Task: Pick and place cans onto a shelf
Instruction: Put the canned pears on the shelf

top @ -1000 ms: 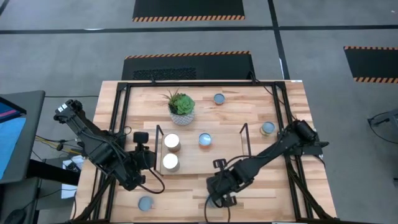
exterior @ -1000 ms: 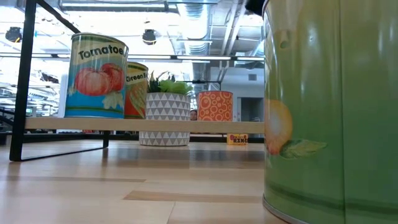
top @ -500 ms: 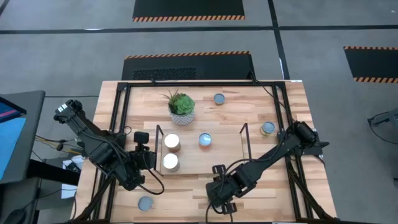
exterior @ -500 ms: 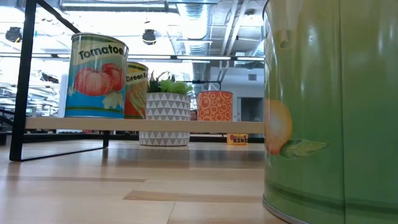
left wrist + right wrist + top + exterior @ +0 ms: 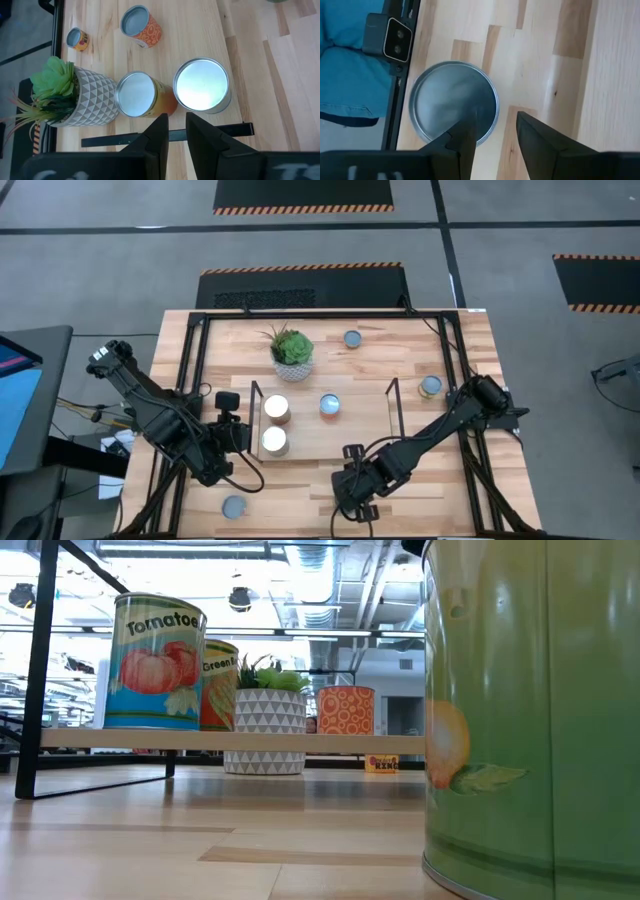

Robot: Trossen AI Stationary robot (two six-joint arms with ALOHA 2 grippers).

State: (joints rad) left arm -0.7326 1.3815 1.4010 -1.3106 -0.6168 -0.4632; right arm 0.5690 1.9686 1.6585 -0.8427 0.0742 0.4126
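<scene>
Nothing moved: seven cans [image 5: 275, 408] (three on shelf [image 5: 350, 435])

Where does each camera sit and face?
High: overhead, facing down on the light-wood shelf; both dark arms show.
Low: table height, facing level; green can nearest.
Left wrist: left claw over two silver-topped round cans.
Right wrist: right claw over one grey-topped can.
High and left wrist share the white-potted succulent.
</scene>
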